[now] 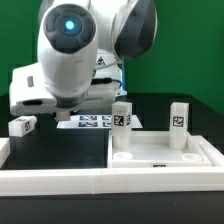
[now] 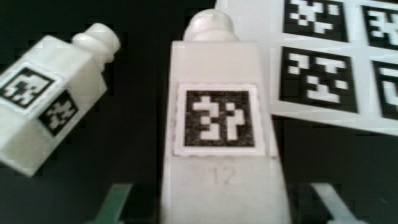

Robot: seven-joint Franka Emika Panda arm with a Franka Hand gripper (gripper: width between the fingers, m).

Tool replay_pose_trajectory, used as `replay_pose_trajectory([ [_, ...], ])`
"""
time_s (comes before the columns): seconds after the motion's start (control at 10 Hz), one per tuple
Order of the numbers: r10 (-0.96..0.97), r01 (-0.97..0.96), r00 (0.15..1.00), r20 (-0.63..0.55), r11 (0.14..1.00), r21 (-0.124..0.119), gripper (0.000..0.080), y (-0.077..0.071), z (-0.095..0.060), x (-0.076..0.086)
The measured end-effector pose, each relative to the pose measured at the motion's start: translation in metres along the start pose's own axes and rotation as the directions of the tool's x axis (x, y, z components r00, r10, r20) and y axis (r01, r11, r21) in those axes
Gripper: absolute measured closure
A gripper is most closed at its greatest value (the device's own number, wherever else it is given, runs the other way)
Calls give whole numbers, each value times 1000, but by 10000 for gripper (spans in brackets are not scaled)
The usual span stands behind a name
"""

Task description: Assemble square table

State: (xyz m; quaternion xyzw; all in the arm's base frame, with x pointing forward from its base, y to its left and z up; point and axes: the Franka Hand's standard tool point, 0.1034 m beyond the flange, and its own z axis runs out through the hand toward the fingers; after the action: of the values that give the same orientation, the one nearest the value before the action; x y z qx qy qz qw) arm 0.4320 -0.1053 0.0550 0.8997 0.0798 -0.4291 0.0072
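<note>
Setting the gripper [image 2: 221, 205] astride the base end of a leg [image 2: 217, 120], with fingers [image 2: 118, 203] to either side. Clamping it. Held above the dark table [image 1: 60, 148], tag upward, peg end pointing toward the marker board [image 2: 329, 50]. Lying just beside it, tilted, another loose leg [image 2: 54, 100]. Sitting on the exterior view's right, close against the L-shaped wall [image 1: 50, 180], the tabletop [image 1: 160, 152], already carrying an upright leg [image 1: 122, 127] and a second upright leg [image 1: 178, 124] along its far edge. Judging from that: picking up the third leg. Calling next for a lift clear of the neighbour, a turn bringing the peg downward, and careful lining up over a free near corner before twisting in.
</note>
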Motion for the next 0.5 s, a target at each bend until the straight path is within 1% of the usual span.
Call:
replay_pose_trajectory([
  [0.1,-1,1,1000,-19,1000,-5,509,2,-11,1],
  [0.2,-3,3,999,-35,1000,-9,509,3,-15,1],
  [0.3,-3,2,999,-33,1000,-8,509,3,-13,2],
  [0.4,-4,3,998,-69,1000,-17,509,5,-15,7],
  [0.5,-5,1,988,-157,1000,-25,508,7,-20,13],
])
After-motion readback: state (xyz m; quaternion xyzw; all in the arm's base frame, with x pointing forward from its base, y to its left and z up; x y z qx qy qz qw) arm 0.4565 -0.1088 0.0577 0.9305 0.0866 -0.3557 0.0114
